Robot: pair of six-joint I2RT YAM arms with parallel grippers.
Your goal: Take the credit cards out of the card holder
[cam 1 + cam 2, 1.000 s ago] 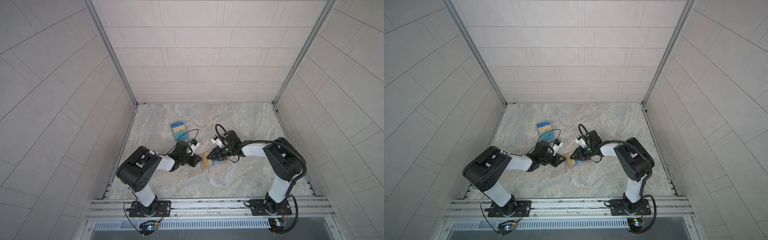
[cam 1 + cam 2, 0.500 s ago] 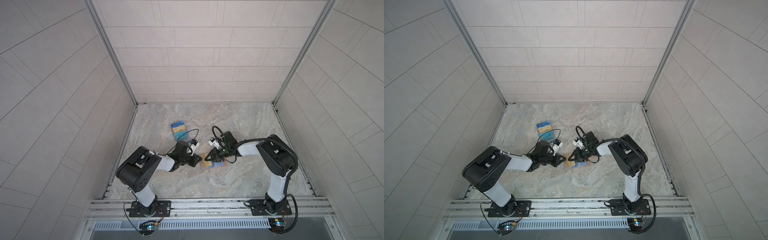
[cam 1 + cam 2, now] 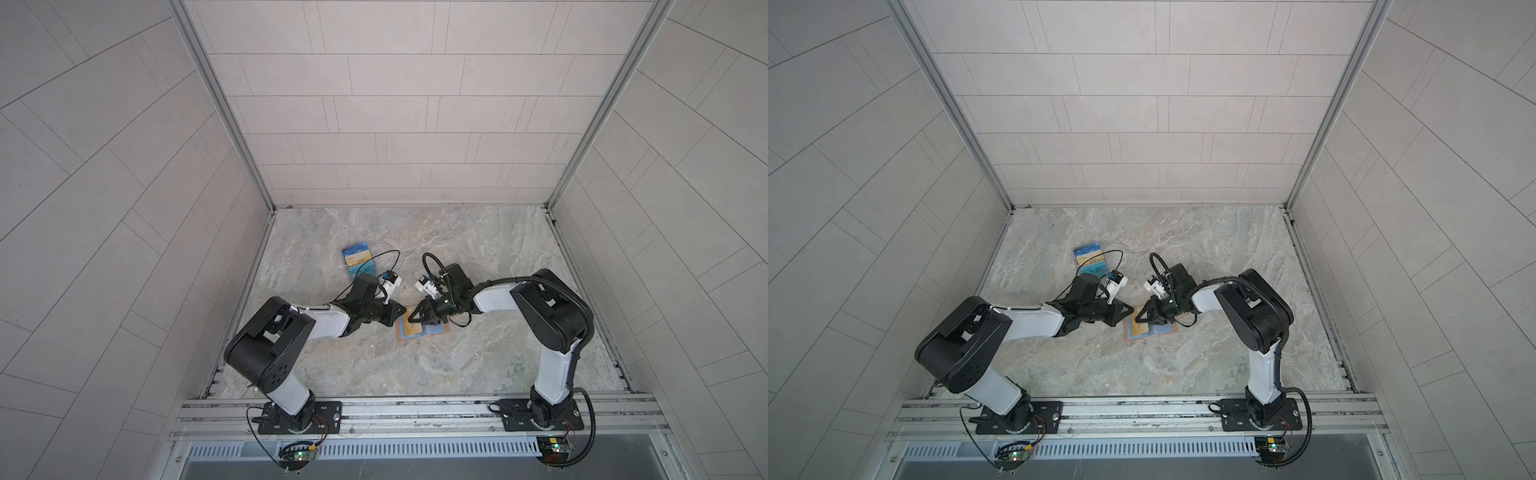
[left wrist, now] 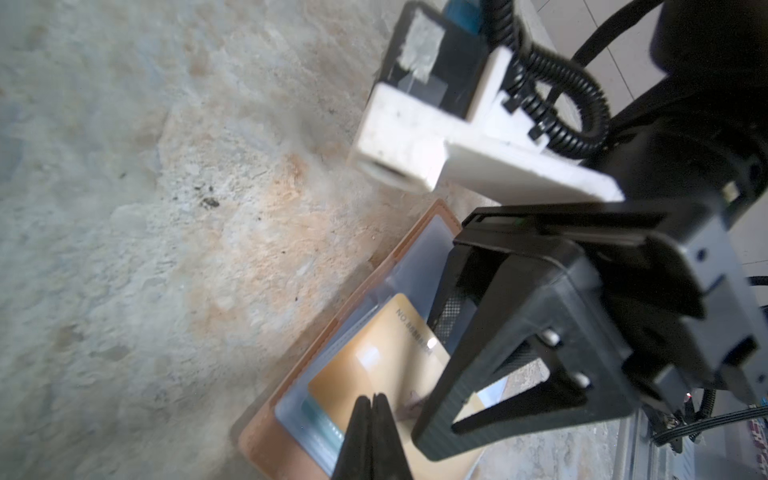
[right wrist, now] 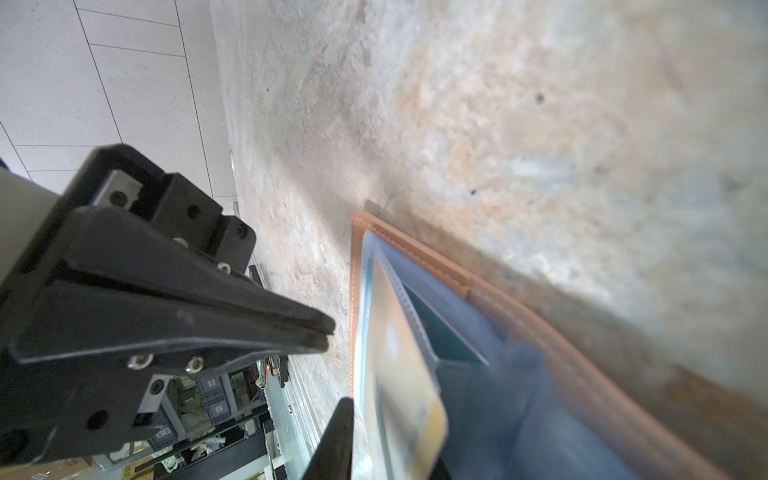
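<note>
Gold card (image 5: 399, 365) blurred beside right gripper (image 3: 411, 321); grip possibly there, hidden.

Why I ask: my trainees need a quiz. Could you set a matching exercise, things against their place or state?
Things: 1 left pincer; 2 right pincer; 3 card holder; 4 pile of cards.
States: A lying open on the table; B stacked nearer the back wall; C shut; D at the gold card.
Pairs: 1-C, 2-D, 3-A, 4-B.
</note>
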